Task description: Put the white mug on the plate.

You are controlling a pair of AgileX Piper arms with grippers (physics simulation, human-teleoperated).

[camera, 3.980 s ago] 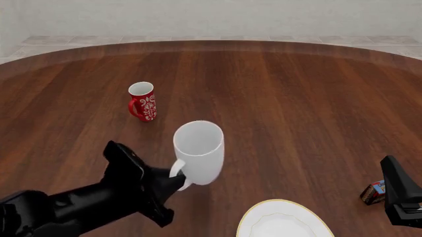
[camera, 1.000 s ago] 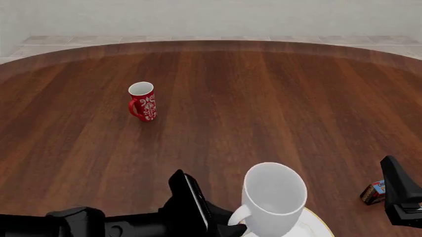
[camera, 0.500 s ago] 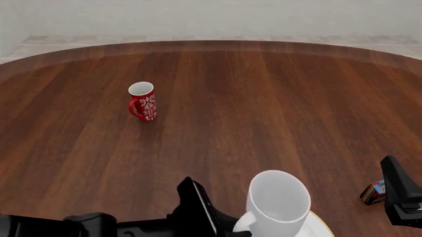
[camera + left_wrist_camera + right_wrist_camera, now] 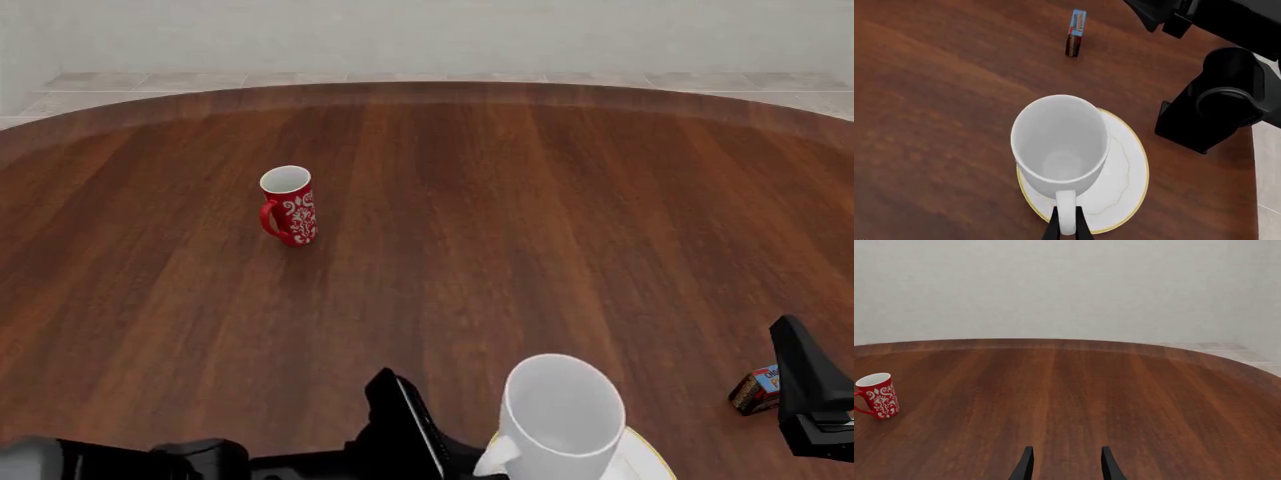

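The tall white mug (image 4: 563, 415) is upright over the gold-rimmed white plate (image 4: 643, 447) at the near edge of the table. My left gripper (image 4: 489, 463) is shut on its loop handle. In the left wrist view the mug (image 4: 1061, 145) covers the plate's (image 4: 1124, 182) far left part, and thin black fingertips (image 4: 1052, 230) pinch the handle. I cannot tell whether the mug's base touches the plate. My right gripper (image 4: 805, 385) sits at the right edge, apart from both. In its own view it (image 4: 1065, 465) is open with nothing between the fingers.
A smaller red mug (image 4: 288, 205) with a white pattern stands far left on the table, also in the right wrist view (image 4: 877, 396). A small box (image 4: 757, 390) lies beside my right gripper. The right arm (image 4: 1224, 107) is close to the plate.
Since four seconds ago my left gripper carried the white mug from mid-table toward the near right, over the plate. In the last second it sank slightly. The right arm has not moved.
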